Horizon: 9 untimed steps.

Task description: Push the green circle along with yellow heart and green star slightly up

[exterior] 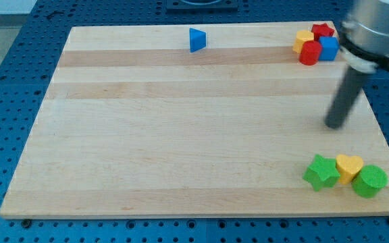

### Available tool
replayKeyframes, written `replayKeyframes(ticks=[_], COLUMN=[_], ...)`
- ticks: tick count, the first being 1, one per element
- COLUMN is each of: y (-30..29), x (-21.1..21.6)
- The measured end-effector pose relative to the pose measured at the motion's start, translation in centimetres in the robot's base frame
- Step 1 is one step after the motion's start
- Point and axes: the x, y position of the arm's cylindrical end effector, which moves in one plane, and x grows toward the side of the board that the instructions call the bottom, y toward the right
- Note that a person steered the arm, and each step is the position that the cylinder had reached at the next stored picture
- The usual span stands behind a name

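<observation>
The green star (321, 172), yellow heart (349, 167) and green circle (369, 181) sit touching in a row near the board's bottom right corner. My tip (333, 125) is on the board above them, a short way above the green star and apart from all three. The rod leans up toward the view's right, to the arm body at the top right edge.
A blue triangle (196, 40) stands at the board's top middle. A cluster of a yellow block (303, 39), red star (323, 30), red block (309, 53) and blue cube (328, 48) sits at the top right corner. The wooden board (181, 135) lies on a blue pegboard.
</observation>
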Motion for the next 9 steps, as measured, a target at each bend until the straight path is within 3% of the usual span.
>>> replayKeyframes(ticks=[4, 6, 7, 8, 9], y=[4.4, 4.4, -0.5, -0.5, -2.9], x=[9.9, 10.0, 10.5, 10.5, 7.1])
